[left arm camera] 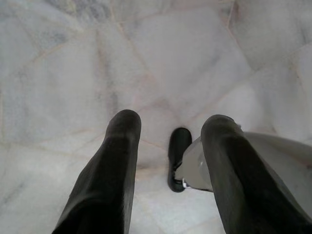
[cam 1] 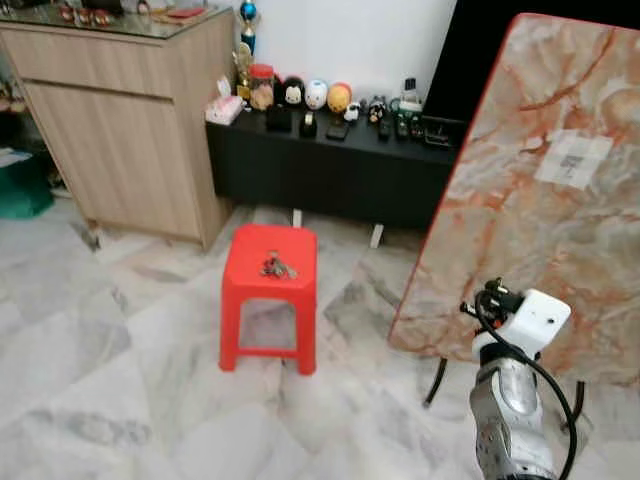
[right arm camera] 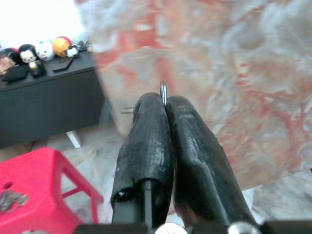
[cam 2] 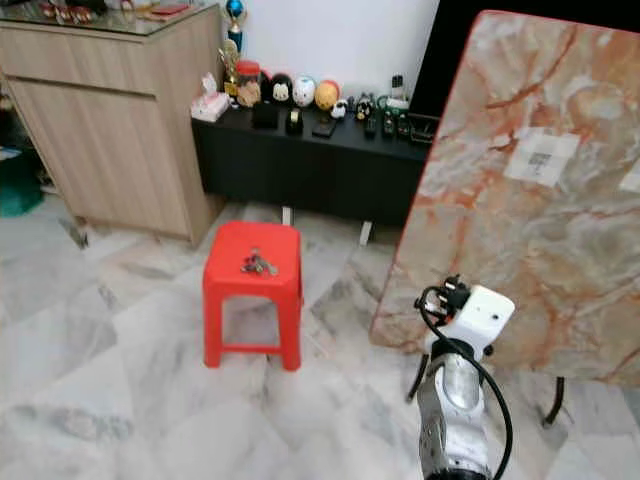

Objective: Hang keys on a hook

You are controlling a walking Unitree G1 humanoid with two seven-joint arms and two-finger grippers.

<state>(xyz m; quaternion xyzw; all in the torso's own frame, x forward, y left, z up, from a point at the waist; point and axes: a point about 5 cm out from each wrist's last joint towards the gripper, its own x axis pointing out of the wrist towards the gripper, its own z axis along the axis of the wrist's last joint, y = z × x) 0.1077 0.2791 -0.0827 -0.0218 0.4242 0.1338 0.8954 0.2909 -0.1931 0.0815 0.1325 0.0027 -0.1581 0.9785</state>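
Red stool (cam 1: pixel 268 270) bears one bunch of keys (cam 1: pixel 277 266); left pincer idle, right one holding a small metal loop.

Even, soft indoor daylight, faint shadows under the red stool (cam 1: pixel 268 290); right wrist view's background blurred.

Red plastic stool (cam 1: pixel 268 275) on pale marble floor (cam 1: pixel 110 390), bunch of keys (cam 1: pixel 277 267) atop its seat.

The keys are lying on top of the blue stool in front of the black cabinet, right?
Not quite. The stool is red, not blue, as the left eye view shows. The keys do lie on top of it, and it does stand in front of the black cabinet.
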